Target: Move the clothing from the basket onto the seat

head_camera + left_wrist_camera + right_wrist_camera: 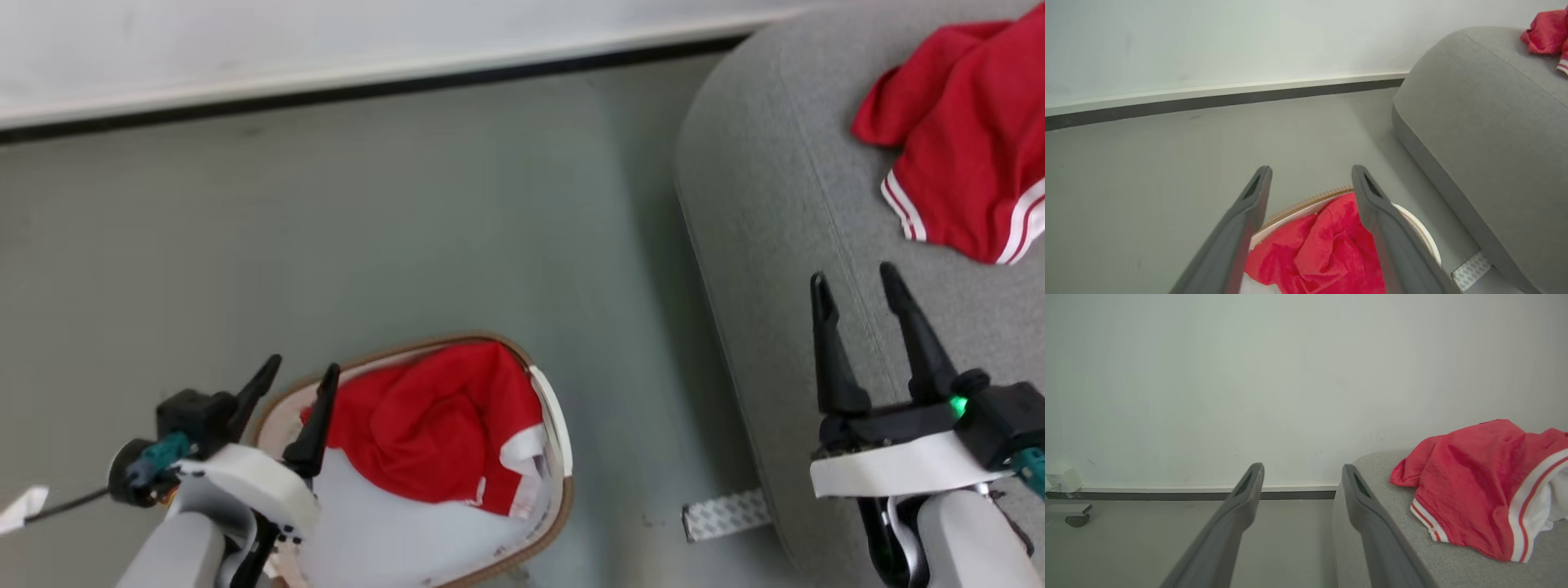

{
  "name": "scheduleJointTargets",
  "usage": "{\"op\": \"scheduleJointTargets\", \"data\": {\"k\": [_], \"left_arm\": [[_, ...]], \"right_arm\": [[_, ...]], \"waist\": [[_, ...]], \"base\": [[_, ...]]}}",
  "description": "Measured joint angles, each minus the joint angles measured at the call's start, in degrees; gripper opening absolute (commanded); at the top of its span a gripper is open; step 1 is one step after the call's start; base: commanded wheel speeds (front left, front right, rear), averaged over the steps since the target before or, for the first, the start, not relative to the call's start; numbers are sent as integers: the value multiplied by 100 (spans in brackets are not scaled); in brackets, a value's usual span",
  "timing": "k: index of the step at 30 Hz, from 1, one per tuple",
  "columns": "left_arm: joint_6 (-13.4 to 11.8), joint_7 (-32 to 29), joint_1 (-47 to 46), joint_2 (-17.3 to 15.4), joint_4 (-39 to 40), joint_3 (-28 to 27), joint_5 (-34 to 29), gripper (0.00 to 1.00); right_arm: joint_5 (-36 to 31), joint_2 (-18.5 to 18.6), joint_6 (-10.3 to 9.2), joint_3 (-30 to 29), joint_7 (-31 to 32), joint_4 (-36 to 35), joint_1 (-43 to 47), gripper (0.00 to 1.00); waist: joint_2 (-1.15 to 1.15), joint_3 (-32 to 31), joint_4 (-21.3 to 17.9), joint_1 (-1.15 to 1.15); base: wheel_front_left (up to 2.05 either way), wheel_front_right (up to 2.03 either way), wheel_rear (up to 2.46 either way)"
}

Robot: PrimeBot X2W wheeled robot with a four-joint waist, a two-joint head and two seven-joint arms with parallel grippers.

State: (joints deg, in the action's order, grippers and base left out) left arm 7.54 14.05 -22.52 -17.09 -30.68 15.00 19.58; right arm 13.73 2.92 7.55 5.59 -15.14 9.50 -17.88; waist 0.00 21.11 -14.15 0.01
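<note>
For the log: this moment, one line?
left pincer open at basket; right pincer open; garment in basket; second garment on seat

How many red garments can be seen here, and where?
2. One red garment lies bunched in the basket; the second garment lies on the seat. More may hide underneath.

bare floor [408, 204] across the upper left and middle of the head view leaves open passage between the basket [558, 425] at bottom centre and the seat [767, 204] at right. the seat's rounded side bars the right (red clothing [971, 139] lies at its upper right); a wall [326, 41] closes the top.
</note>
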Motion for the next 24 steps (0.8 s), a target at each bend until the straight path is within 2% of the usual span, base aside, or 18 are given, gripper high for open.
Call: {"op": "scheduleJointTargets", "data": {"k": [3,9,13,17,24], "left_arm": [[0,-149,-339,-170,-422,490,302,100],[0,-567,-879,-424,-1010,1660,1001,100],[0,-814,-1277,-630,-1262,2297,1427,100],[0,-1016,-1599,-750,-1564,2777,1796,100],[0,-1257,-2113,-877,-2046,3199,2309,100]], "right_arm": [[108,-1,0,1,0,-165,-128,100],[776,1,0,-45,0,-655,-297,100],[856,-2,0,-7,0,-1017,-335,100],[1106,-1,0,-20,0,-1347,-369,100],[1428,-1,0,49,0,-1830,-437,100]], "waist": [[0,294,-103,0],[0,869,-294,1],[0,1243,-420,1],[0,1582,-553,0],[0,2114,-786,0]], "base": [[0,0,0],[0,0,0],[0,0,0],[0,0,0],[0,0,0]]}}
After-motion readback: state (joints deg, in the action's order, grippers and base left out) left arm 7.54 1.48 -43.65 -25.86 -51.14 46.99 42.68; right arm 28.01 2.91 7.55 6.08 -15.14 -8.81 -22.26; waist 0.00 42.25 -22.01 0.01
